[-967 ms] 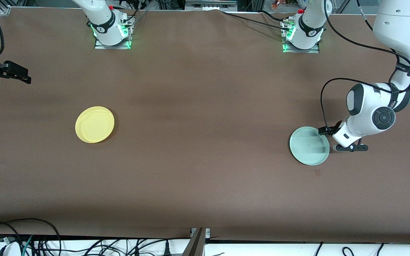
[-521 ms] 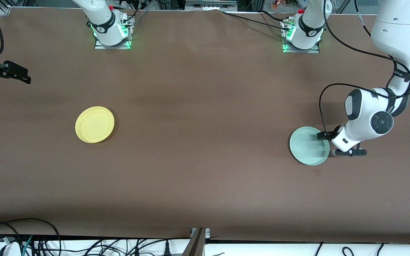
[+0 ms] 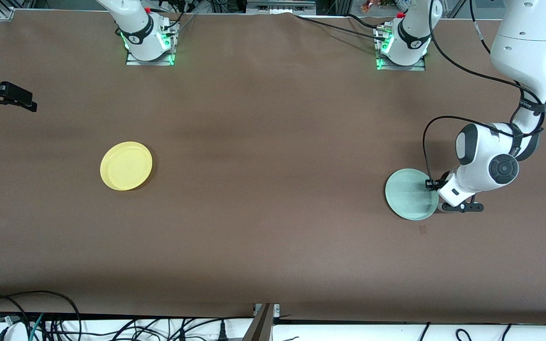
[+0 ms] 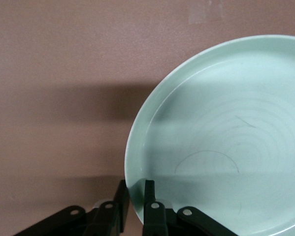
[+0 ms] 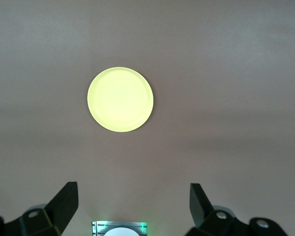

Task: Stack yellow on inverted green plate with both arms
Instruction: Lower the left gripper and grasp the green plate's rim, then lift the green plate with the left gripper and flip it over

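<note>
The pale green plate (image 3: 410, 194) lies hollow side up on the table at the left arm's end. My left gripper (image 3: 436, 189) is low at the plate's edge, one finger inside the rim and one outside, still closing on the rim; the left wrist view shows the green plate (image 4: 221, 142) and the gripper's fingers on either side of its rim. The yellow plate (image 3: 126, 166) lies flat toward the right arm's end, and it shows in the right wrist view (image 5: 120, 99). My right gripper (image 3: 22, 97) hangs open and empty in the air at the table's end, fingers wide apart (image 5: 132, 189).
The brown table (image 3: 273, 142) is bare between the two plates. Both arm bases (image 3: 149, 42) stand along the table's edge farthest from the front camera. Cables lie along the nearest edge.
My left gripper has slid in toward the green plate and is closing on its rim. The right gripper has shifted slightly. Both plates stay where they were.
</note>
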Motion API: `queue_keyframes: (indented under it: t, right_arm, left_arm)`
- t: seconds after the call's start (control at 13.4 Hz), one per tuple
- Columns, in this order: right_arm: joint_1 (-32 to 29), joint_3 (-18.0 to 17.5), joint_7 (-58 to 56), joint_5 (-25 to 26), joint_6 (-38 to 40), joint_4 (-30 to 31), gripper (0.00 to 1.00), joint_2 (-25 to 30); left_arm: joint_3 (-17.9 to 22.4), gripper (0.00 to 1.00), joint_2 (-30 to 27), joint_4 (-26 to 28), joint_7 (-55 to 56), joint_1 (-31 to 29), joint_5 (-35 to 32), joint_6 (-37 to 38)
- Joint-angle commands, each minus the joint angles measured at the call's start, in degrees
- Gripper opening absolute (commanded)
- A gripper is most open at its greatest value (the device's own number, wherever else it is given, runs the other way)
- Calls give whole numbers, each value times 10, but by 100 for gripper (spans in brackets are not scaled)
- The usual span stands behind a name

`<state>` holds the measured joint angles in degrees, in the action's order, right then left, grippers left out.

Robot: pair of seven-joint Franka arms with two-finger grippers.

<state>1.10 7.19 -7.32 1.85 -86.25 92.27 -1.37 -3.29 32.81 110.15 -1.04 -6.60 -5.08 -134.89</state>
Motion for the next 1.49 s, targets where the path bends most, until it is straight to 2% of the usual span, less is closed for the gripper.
queue_keyframes:
  t: [0.0, 0.15, 0.45, 0.67, 0.82, 1.04, 1.19, 1.41]
  right_arm:
    - [-1, 1, -3, -12, 6, -7, 100, -3]
    - [0, 0, -3, -12, 9, -7, 100, -2]
    - [2, -2, 2, -12, 9, -7, 100, -1]
    - [7, -3, 5, -12, 9, -7, 100, -1]
    - [7, -3, 4, -12, 9, -7, 100, -1]
    - [7, -4, 5, -12, 11, -7, 100, 0]
    - [7, -7, 5, -12, 11, -7, 100, 0]
    - [8, -8, 5, -12, 10, -8, 100, 0]
  left_arm:
    - [1, 0, 4, -21, -40, 4, -19, 22]
    - [0, 0, 1, -55, -65, 5, -37, 72]
    - [2, 0, 3, -206, -70, 55, -44, 309]
    - [1, 0, 1, -282, -56, 136, -139, 405]
    - [4, 0, 0, -321, -27, 191, -162, 442]
    - [5, 0, 1, -357, 23, 291, -264, 460]
    - [7, 0, 1, -361, 77, 348, -301, 462]
    - [7, 0, 8, -360, 176, 438, -391, 486]
